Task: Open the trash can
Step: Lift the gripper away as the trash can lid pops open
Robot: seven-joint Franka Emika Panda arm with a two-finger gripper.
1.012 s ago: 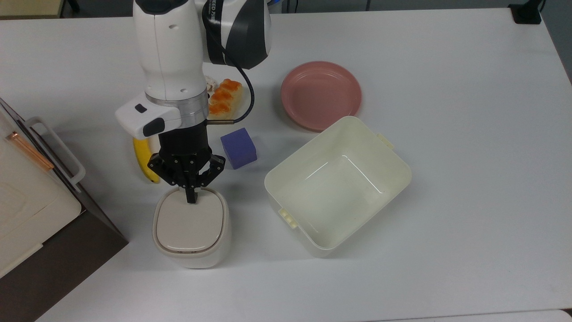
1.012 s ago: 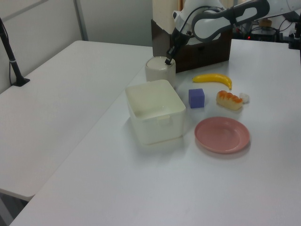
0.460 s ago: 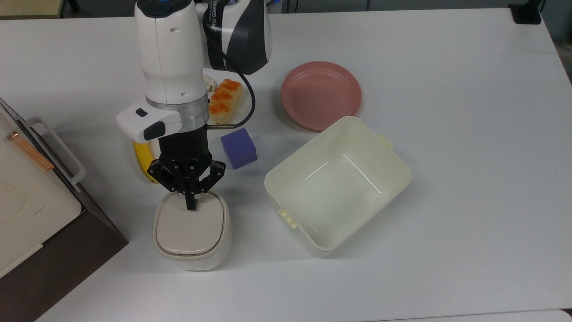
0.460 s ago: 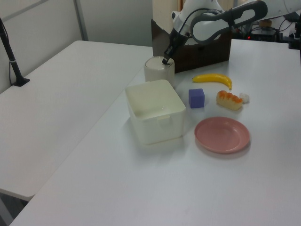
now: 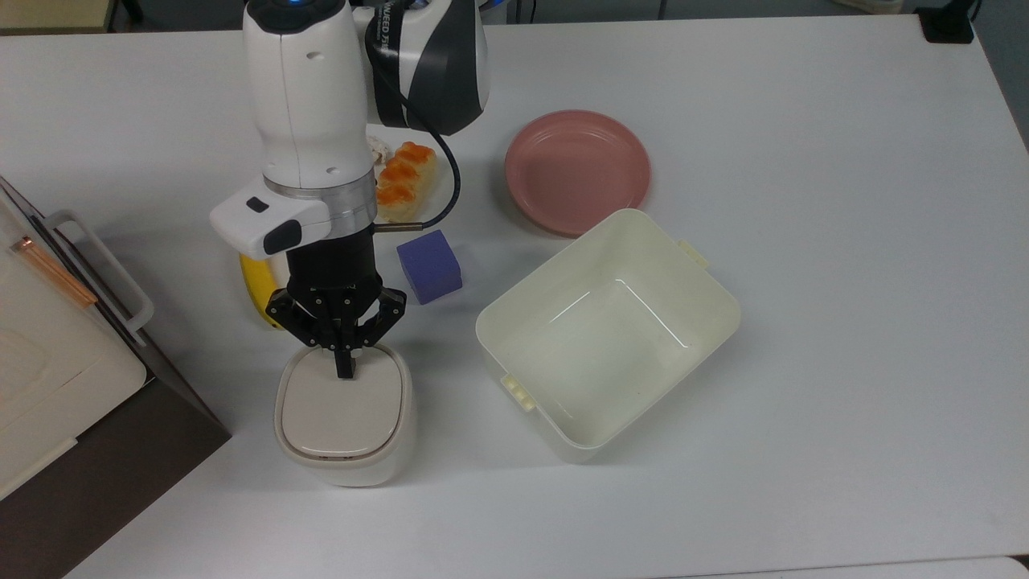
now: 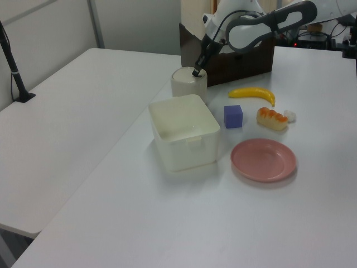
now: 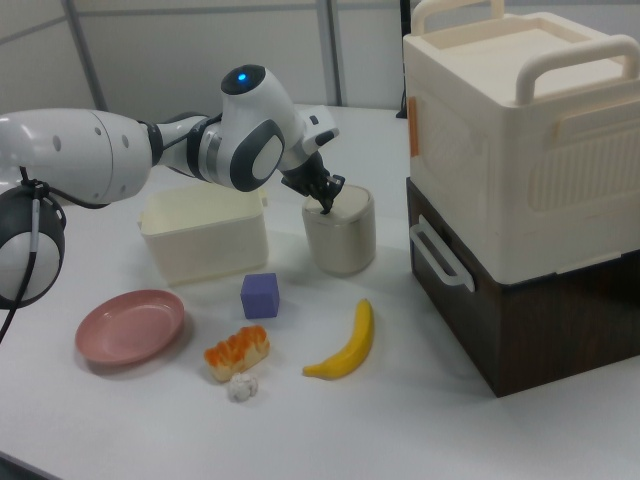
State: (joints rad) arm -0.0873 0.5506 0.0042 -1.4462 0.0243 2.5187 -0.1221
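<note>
The trash can (image 5: 344, 418) is a small cream-white rounded bin with its beige lid lying flat and closed; it stands near the top view's lower left. My gripper (image 5: 346, 367) points down at a slant with its black fingers pressed together, shut and holding nothing. The fingertips sit on the lid's edge nearest the arm. In the left view the gripper (image 6: 196, 71) touches the top of the trash can (image 6: 188, 85). From the right view, the gripper (image 7: 326, 208) meets the lid of the trash can (image 7: 340, 238) at its left part.
A larger lidless cream tub (image 5: 707, 277) stands to the top view's right of the bin. Behind the arm lie a purple cube (image 5: 429, 265), a banana (image 5: 256, 288), a piece of bread (image 5: 400, 181) and a pink plate (image 5: 577, 170). A cream and brown box (image 5: 48, 386) fills the left edge.
My gripper has shifted a little toward the top view's bottom, further over the lid. The lid stays closed and the fingers stay shut.
</note>
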